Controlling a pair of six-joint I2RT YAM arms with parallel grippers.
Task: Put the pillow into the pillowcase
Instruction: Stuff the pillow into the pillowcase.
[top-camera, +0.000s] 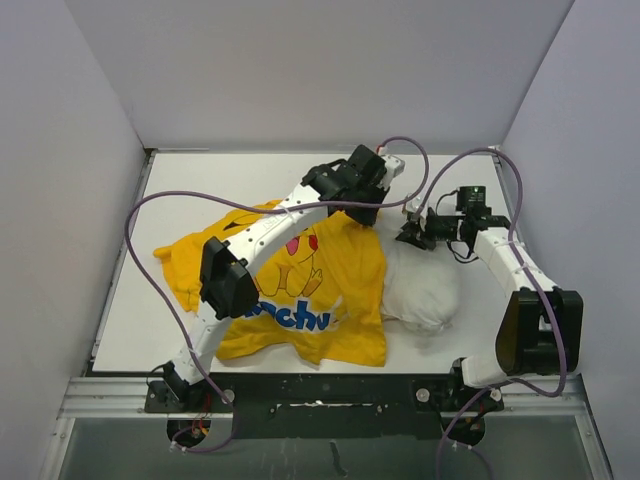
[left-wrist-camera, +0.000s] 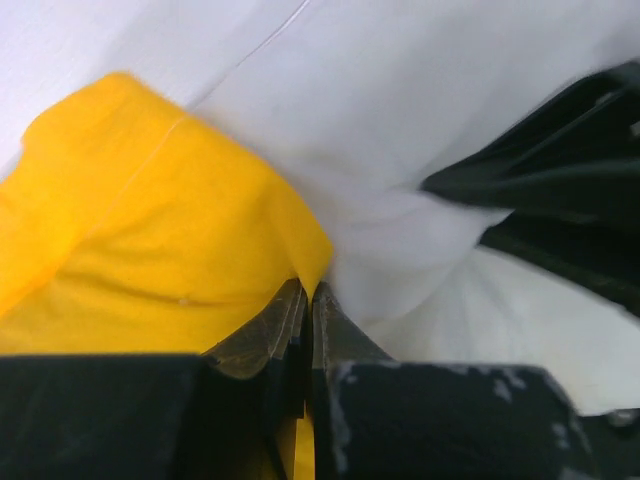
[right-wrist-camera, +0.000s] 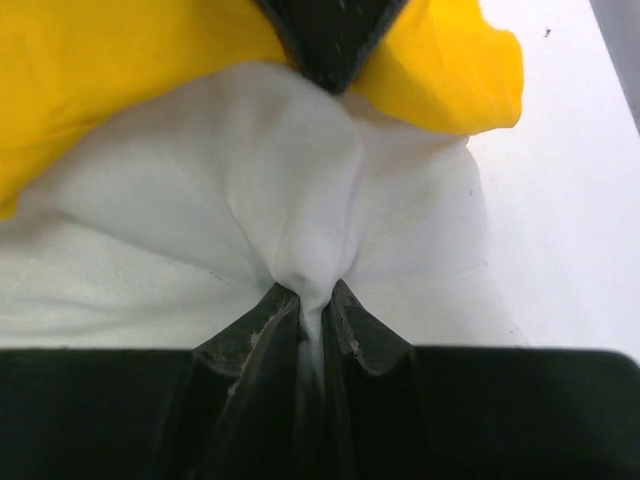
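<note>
Left gripper (left-wrist-camera: 308, 292) tight on yellow "chu"-lettered pillowcase (top-camera: 350, 285), right gripper (right-wrist-camera: 315, 292) tight on white pillow (right-wrist-camera: 250, 180).

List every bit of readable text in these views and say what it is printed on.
"chu": the end of the blue, white-edged lettering on the yellow pillowcase, top view. The letter just before it is too unclear to read, and the start of the word is hidden behind the left arm.
Left wrist view: no text.
Right wrist view: no text.
</note>
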